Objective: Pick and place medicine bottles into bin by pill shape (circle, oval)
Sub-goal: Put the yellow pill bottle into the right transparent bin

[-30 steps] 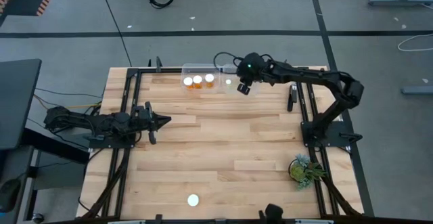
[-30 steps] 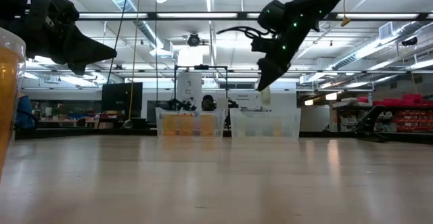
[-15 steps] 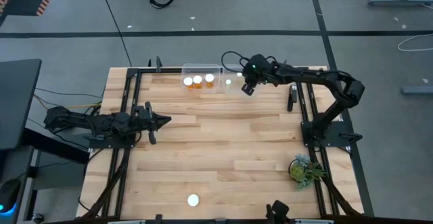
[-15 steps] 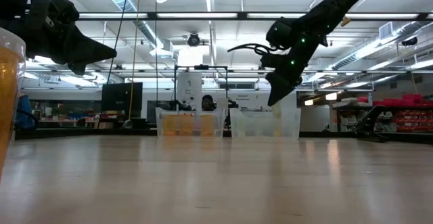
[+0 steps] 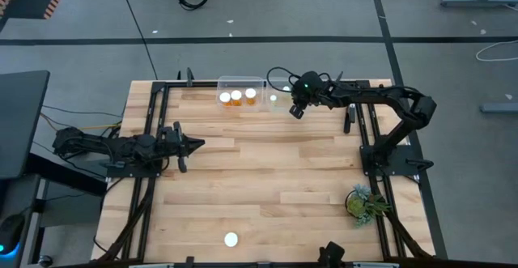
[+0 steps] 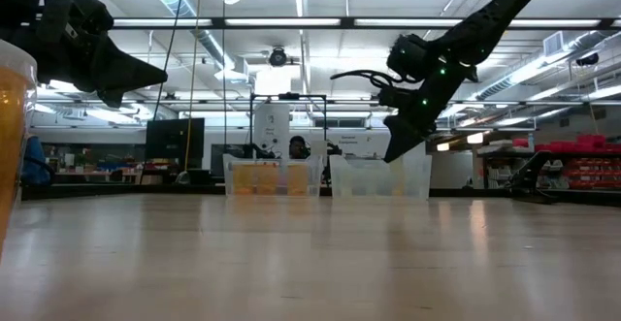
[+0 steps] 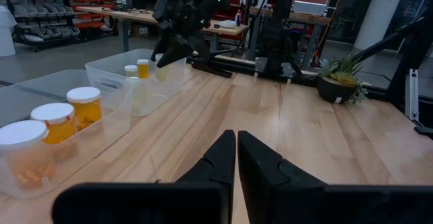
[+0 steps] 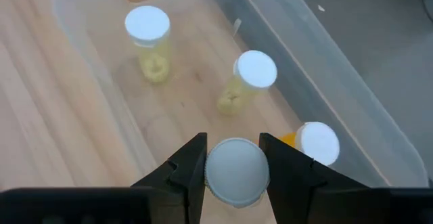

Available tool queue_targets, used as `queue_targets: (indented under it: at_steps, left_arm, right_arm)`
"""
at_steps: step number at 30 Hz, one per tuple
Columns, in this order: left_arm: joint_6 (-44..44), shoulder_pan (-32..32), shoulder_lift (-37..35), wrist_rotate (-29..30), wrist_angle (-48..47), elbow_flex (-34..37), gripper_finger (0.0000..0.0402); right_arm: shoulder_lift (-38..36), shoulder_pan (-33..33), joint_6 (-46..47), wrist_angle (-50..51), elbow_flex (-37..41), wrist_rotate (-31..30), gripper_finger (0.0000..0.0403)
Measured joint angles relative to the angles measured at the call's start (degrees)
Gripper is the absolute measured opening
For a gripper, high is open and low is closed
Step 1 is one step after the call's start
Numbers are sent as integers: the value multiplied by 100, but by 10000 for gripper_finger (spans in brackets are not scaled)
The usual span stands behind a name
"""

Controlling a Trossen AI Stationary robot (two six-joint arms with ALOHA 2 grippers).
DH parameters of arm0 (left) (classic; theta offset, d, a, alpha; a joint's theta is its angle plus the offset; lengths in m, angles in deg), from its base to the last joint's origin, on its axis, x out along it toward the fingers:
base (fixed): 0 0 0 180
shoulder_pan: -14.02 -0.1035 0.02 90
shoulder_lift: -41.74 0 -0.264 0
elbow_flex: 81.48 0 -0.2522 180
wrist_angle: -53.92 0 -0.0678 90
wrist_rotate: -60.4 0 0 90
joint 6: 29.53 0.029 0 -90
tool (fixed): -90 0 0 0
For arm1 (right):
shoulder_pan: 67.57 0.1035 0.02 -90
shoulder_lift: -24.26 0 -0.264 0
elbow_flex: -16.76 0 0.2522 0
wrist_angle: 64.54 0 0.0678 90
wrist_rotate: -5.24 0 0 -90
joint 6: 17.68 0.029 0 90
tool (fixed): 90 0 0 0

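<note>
The right tool (image 8: 232, 166) pinches a small pill bottle with a round white cap (image 8: 236, 172) between its two dark fingers, and it hangs over the near wall of the right-hand clear plastic bin (image 8: 338, 109), at the far edge of the pale wooden desk (image 5: 267, 187). Inside that bin stand three small bottles with white caps and yellowish contents (image 8: 255, 70), well apart from one another. Just beside it, on the side away from the right arm, the second clear plastic bin (image 5: 240, 82) holds three larger amber bottles with wide white caps (image 5: 236, 96) in a row. One more white-capped bottle (image 5: 231, 239) stands alone at the opposite, near edge of the desk, far from both bins. The left tool (image 7: 236, 158) has its fingers pressed together on nothing and waits low over the desk, well away from the bins. The step in hand looks like the delivery of a small bottle to the bin of small ones. The next move, as I judge it, calls for carrying the bottle clear past the wall, lowering it into a bare patch of floor between the bottles already there, and only then spreading the fingers; a release too soon could drop it on the rim or knock a neighbour over.
</note>
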Motion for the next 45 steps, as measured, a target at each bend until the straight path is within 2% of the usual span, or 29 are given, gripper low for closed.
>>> queue_targets:
  at_steps: [7,14,21,28,35,45]
  left_arm:
    - [0,-2,-2,0,1,0,31]
    - [0,0,-1,0,1,0,34]
    - [1,-1,0,0,-1,0,24]
    - [0,-1,0,0,1,0,28]
    - [0,-1,0,0,-1,0,36]
    - [0,0,0,0,1,0,25]
  right_arm:
    - [0,0,17,-155,0,33,137]
    - [0,17,59,-250,0,351,137]
    - [0,17,-22,-325,30,352,137]
    - [2,14,-76,-1093,532,351,137]
    - [2,-27,-224,-1139,586,350,137]
    - [2,-70,-542,-1154,586,352,137]
